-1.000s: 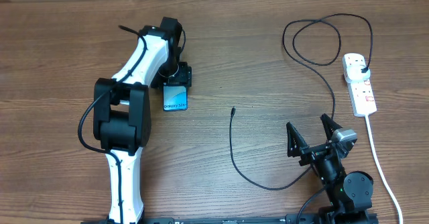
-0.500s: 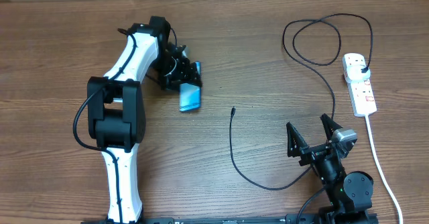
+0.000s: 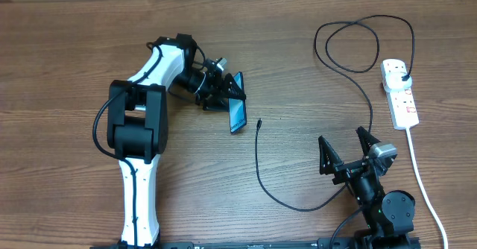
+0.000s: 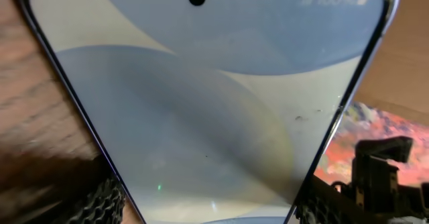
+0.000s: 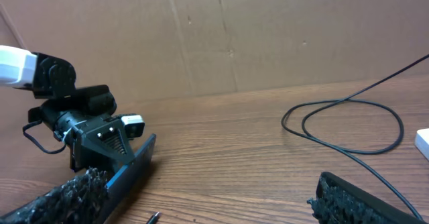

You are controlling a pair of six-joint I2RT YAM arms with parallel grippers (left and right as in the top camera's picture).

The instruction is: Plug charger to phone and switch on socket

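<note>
Hanging in the left gripper (image 3: 232, 94), the phone (image 3: 237, 113) is left of the table's middle. It is tilted, with its lit pale-blue screen up and its free end slanting down toward the wood. Whether that end touches the table (image 3: 67, 48) I cannot tell, since a finger hides it in the right wrist view. The gripper is clamped across the phone's width. In the left wrist view the screen fills the picture, with a dark camera dot near the top. A ribbed pad (image 4: 100, 200) sits at each lower corner against the phone's edges.

Just right of the phone's low end lies the tip (image 3: 258, 122) of the charger (image 3: 257, 163), close to the phone but apart from it. From the tip the thin black cable runs toward the near edge, curves right and climbs past the right gripper (image 3: 340, 135). It makes a loop at the far right and ends in a white plug head (image 3: 403, 77) seated in the far outlet of the socket (image 3: 402, 106). The socket lies lengthwise by the right edge, red marks on its face, and its white cord (image 3: 422, 178) trails to the near edge.

The right gripper stands at the front right, between the cable's curve and the cord. Its fingers are spread wide and hold nothing, well apart from the phone. A brown cardboard wall (image 5: 268, 36) backs the table.
</note>
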